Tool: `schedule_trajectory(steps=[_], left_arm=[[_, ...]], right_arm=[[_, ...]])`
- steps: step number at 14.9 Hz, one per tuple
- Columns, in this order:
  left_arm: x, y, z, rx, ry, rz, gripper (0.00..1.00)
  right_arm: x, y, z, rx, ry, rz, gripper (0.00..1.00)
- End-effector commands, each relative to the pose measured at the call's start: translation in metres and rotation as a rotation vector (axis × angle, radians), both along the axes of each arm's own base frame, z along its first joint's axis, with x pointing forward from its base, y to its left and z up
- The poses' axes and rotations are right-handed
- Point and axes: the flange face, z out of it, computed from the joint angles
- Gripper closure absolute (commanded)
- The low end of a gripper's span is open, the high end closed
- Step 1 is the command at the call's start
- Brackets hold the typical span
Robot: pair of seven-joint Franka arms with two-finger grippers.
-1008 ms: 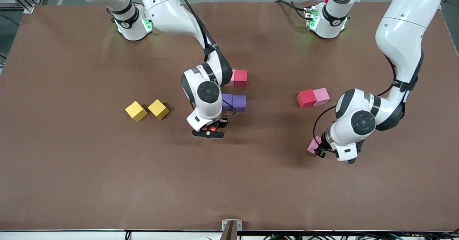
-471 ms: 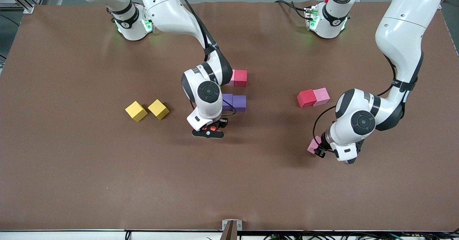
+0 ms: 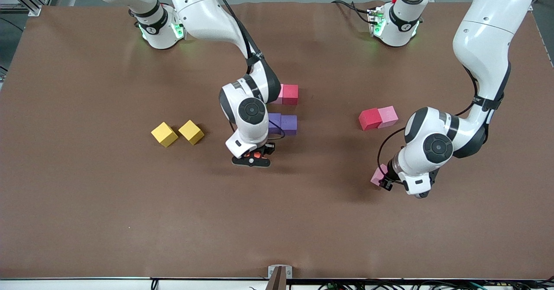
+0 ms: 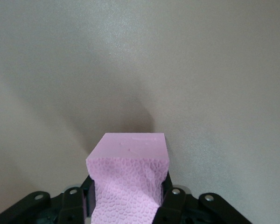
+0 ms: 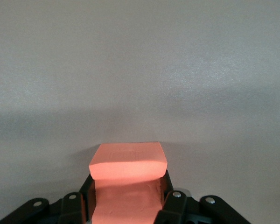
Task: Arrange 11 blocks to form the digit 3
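My right gripper point(image 3: 255, 156) is shut on an orange block point(image 3: 257, 155), low over the table close to two purple blocks point(image 3: 282, 124). In the right wrist view the orange block point(image 5: 128, 163) fills the gap of the gripper point(image 5: 127, 201). My left gripper point(image 3: 384, 181) is shut on a pink block point(image 3: 378, 175) toward the left arm's end; its wrist view shows the pink block point(image 4: 128, 175) squeezed in the gripper point(image 4: 127, 201). A pink-and-red pair point(image 3: 287, 94) lies beside the right forearm. Another red block point(image 3: 369, 119) touches a pink one point(image 3: 388, 116). No digit 3 figure shows.
Two yellow cubes point(image 3: 164, 134) point(image 3: 191, 132) sit side by side toward the right arm's end. The right arm's wrist and forearm point(image 3: 249, 104) cover the table next to the purple and pink-red pairs. Brown table surface point(image 3: 277, 220) stretches nearer the front camera.
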Motion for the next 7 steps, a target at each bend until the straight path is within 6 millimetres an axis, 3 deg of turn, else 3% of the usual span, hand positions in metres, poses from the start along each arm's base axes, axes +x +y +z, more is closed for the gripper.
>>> schedule_trajectory(steps=[1,7], left_arm=[[0.0019,-0.0008,0.0014,-0.009,0.006,0.011,0.67],[0.002,0.0002,0.0004,-0.009,0.008,0.009,0.67]], right_arm=[[-0.0142,-0.0003,0.0011,-0.011,0.012,-0.012,1.0],[-0.0157,0.0017,0.0023,-0.012,0.013,0.017,1.0]])
